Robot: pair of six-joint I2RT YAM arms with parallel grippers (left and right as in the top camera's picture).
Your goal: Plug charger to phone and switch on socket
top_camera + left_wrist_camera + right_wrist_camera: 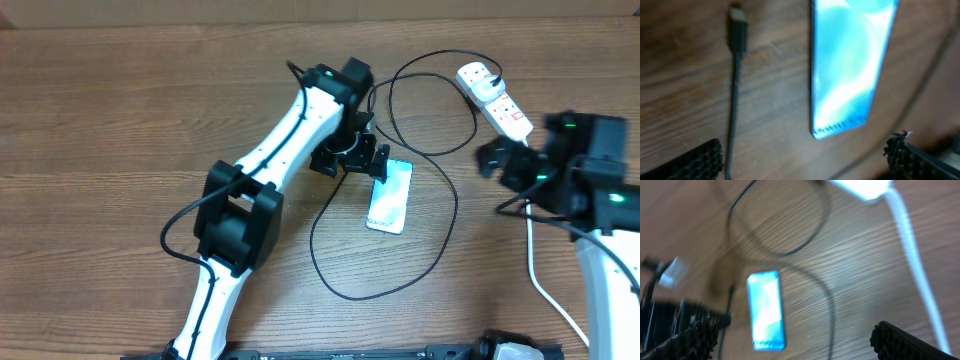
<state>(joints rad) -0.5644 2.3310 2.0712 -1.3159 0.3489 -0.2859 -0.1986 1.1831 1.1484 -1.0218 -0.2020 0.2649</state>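
The phone (pixel 390 196) lies flat on the wooden table with its blue screen lit; it also shows in the left wrist view (pixel 852 65) and the right wrist view (pixel 765 311). The black charger cable (pixel 447 225) loops around it, and its connector tip (pixel 737 17) lies loose to the left of the phone, unplugged. The white socket strip (pixel 497 101) lies at the back right, with a white plug (pixel 478 72) in it. My left gripper (pixel 360 155) is open and empty just left of the phone's upper end (pixel 805 167). My right gripper (pixel 506 163) is open and empty just below the socket strip (pixel 795 345).
The thick white lead (pixel 550 295) runs from the strip down the right side of the table; it also shows in the right wrist view (pixel 917 265). The cable's loops (pixel 785 230) lie between phone and strip. The left arm (pixel 270 160) stretches across the table's middle.
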